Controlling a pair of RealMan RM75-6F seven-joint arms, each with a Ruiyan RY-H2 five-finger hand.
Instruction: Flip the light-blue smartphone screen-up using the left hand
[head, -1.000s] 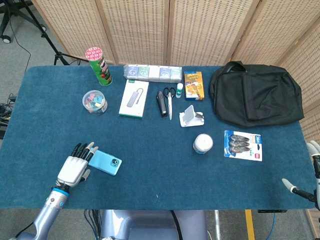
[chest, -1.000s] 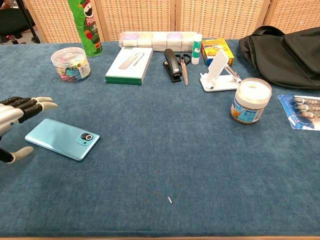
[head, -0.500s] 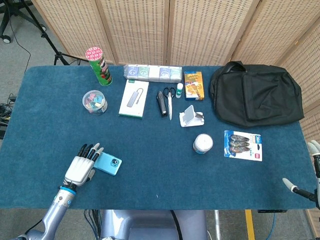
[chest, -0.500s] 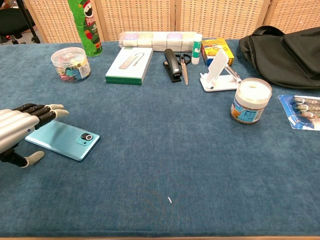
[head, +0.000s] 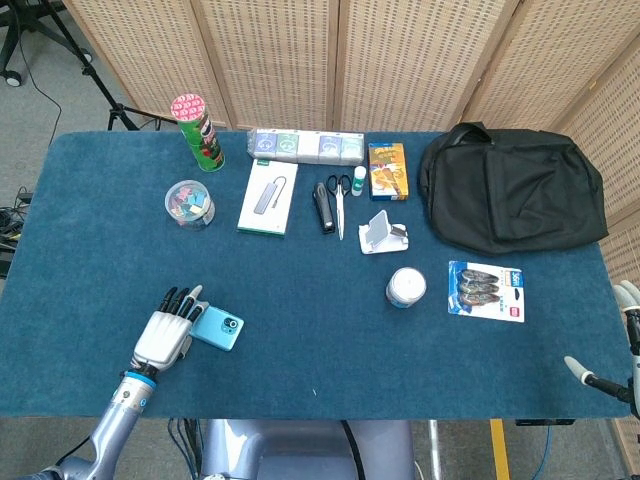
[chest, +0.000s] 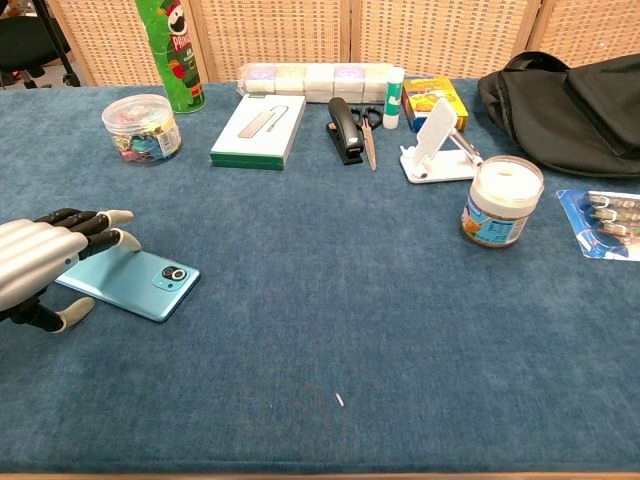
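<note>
Progress, sort of: your left hand (chest: 40, 262) has crept over the light-blue smartphone (chest: 128, 283), fingers (chest: 100, 228) spread and gripping nothing, phone flat camera-up on the table (chest: 330, 330), so no flip yet.

we see our left hand (chest: 35, 262) cut by the chest view's left edge, its fingers covering the near end of the light-blue smartphone (chest: 135, 285), so we cannot tell whether they grip it. our right hand (head: 628, 300) shows only as a sliver at the head view's right edge. the black bag (chest: 570, 95) and the blister pack (chest: 605, 222) run off the chest view's right side.
</note>
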